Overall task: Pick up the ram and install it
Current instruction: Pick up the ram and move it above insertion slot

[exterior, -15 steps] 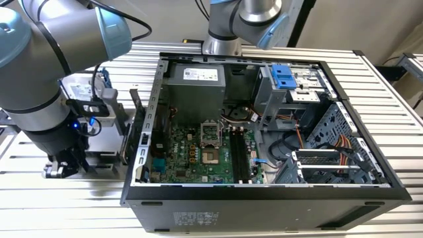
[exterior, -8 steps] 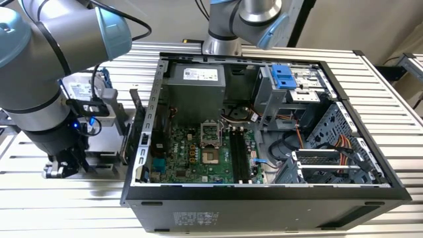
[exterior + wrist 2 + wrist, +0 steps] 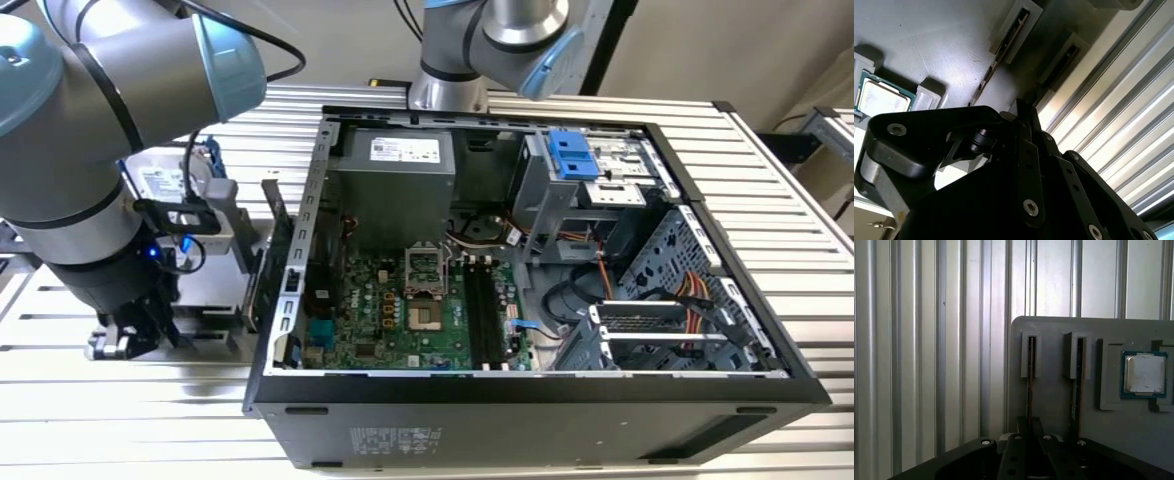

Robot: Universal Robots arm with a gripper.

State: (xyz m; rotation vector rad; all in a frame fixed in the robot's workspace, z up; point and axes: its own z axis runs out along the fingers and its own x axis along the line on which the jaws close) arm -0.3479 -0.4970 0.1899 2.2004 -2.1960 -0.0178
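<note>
In both wrist views two ram sticks stand on edge in slots of a grey parts holder (image 3: 1054, 405). My gripper (image 3: 1030, 423) is down over one ram (image 3: 1030, 382), its fingers pressed against the stick's two faces. The same ram (image 3: 985, 85) runs into the gripper (image 3: 1024, 111) in the second wrist view. The other ram (image 3: 1075, 385) stands in the neighbouring slot, untouched. In the exterior view the gripper (image 3: 131, 338) hangs low over the holder at that view's left, beside the open computer case (image 3: 534, 395). The motherboard's long black memory slots (image 3: 487, 312) lie inside the case.
A square silver CPU chip (image 3: 1144, 373) lies in a recess of the holder, beyond the second stick. A silver hard drive in a blue frame (image 3: 171, 182) stands behind the arm. A second arm's base (image 3: 461, 60) rises behind the case. The table (image 3: 787, 200) is ribbed aluminium.
</note>
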